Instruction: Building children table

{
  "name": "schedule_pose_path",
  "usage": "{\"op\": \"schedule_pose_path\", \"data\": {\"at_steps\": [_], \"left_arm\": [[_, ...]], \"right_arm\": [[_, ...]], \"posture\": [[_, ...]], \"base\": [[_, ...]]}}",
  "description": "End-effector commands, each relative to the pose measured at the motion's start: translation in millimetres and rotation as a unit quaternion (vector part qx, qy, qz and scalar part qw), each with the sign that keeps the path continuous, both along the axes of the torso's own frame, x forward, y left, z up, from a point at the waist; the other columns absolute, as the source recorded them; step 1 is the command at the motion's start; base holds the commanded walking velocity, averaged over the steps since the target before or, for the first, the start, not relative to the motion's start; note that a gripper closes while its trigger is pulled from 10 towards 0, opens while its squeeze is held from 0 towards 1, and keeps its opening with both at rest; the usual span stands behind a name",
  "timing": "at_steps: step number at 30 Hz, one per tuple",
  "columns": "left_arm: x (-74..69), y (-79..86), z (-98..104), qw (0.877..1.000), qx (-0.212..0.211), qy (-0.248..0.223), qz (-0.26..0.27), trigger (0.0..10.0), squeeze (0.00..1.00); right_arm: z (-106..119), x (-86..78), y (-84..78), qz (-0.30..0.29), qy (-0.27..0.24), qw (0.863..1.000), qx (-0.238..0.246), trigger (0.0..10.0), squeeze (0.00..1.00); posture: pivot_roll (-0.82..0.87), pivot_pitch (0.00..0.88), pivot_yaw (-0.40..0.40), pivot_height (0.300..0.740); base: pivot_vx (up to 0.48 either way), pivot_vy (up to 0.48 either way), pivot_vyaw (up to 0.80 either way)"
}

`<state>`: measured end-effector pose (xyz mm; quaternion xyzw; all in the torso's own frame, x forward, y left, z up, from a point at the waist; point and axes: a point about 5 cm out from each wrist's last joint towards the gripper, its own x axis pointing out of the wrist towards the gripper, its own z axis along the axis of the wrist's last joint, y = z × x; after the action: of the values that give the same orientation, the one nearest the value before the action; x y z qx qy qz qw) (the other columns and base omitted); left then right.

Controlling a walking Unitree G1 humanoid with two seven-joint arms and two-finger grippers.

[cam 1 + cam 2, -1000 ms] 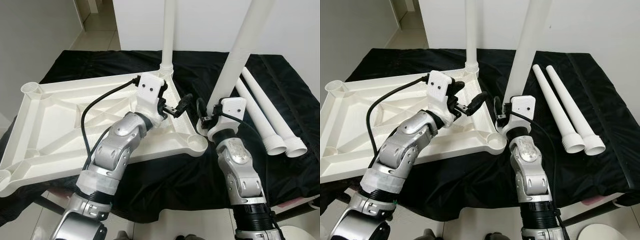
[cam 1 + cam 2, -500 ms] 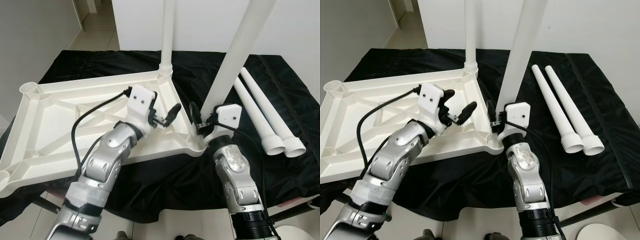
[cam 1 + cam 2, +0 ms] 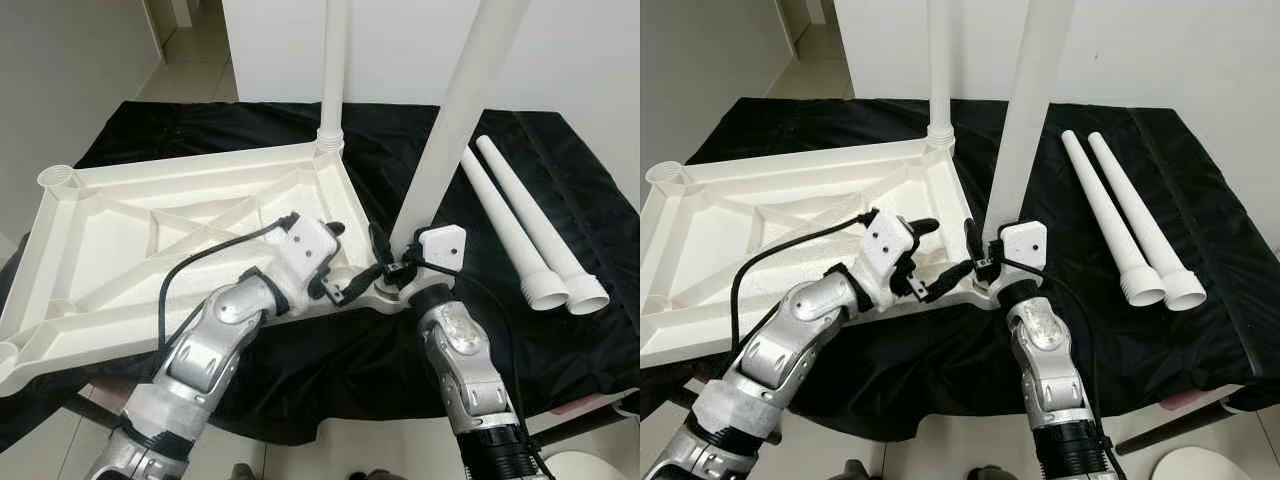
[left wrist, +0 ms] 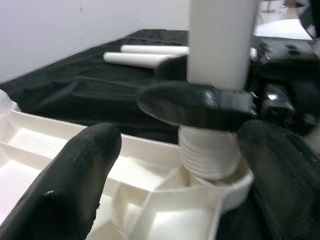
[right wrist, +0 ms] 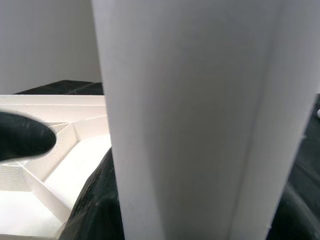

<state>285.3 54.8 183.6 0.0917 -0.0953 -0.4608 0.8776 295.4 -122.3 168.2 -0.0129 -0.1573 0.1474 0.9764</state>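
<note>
An inverted white tabletop [image 3: 150,230] is shown lying on a surface [image 3: 560,350] draped in black cloth, its ribbed underside turned upward so that the corner sockets can receive the legs. One leg [image 3: 333,70] is already seated upright in the far corner. A second leg [image 3: 455,110] is held upright at the near corner socket [image 4: 220,175], where its threaded end is seen partly entered in the left wrist view; the upright hold is judged to keep the thread aligned with the socket while it is turned in. The right gripper [image 3: 392,262] is closed around the lower part of this leg, its dark fingers seen wrapped against the white shaft in the right wrist view. The left gripper [image 3: 335,262] is set at the same corner with its fingers [image 4: 75,175] spread wide and nothing grasped, apparently placed to steady the tabletop or to assist the leg. Two further legs [image 3: 520,230] are laid side by side on the cloth, well apart from the tabletop, with their wider ends toward the robot. The tabletop is a moulded plastic piece with diagonal stiffening ribs and round sockets at its corners.
</note>
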Motion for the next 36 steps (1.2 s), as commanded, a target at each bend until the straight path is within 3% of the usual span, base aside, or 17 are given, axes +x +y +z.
{"op": "schedule_pose_path", "data": {"at_steps": [1, 9, 17, 26, 32, 36], "left_arm": [[-5.3, 4.8, -2, 1.000, -0.010, 0.004, -0.016, 10.0, 0.00], [-8.8, 10.7, -5, 1.000, -0.012, 0.005, -0.022, 10.0, 0.00], [-6.3, 16.9, -3, 1.000, -0.012, -0.002, -0.016, 10.0, 0.00], [-5.6, 18.1, -1, 1.000, -0.012, -0.007, -0.013, 10.0, 0.00], [-5.7, 17.9, -1, 1.000, -0.012, -0.008, -0.013, 10.0, 0.00], [-4.3, 16.7, 3, 1.000, -0.014, -0.012, -0.012, 10.0, 0.00]], "right_arm": [[-12, -1.0, 2.6, 0.015, 0.018, 1.000, -0.002, 10.0, 0.00], [-19, -1.3, 2.5, 0.036, 0.019, 0.999, -0.028, 10.0, 0.00], [-34, -1.4, -1.7, 0.065, 0.033, 0.994, -0.087, 10.0, 0.00], [-39, -3.4, 1.1, 0.095, 0.039, 0.989, -0.109, 10.0, 0.00], [-40, -2.9, 3.3, 0.102, 0.039, 0.988, -0.110, 10.0, 0.00], [-41, 0.1, 7.2, 0.114, 0.057, 0.988, -0.084, 10.0, 0.00]], "posture": [[-0.02, 0.077, 0.011, 0.740], [-0.02, 0.080, 0.008, 0.740], [-0.01, 0.085, 0.003, 0.740], [-0.01, 0.086, 0.007, 0.740], [-0.01, 0.083, 0.010, 0.740], [0.00, 0.085, 0.009, 0.740]], "base": [[0.000, 0.000, 0.00], [0.000, 0.000, 0.00], [0.000, 0.000, 0.00], [0.000, 0.000, 0.00], [0.000, 0.000, 0.00], [0.000, 0.000, 0.00]]}}
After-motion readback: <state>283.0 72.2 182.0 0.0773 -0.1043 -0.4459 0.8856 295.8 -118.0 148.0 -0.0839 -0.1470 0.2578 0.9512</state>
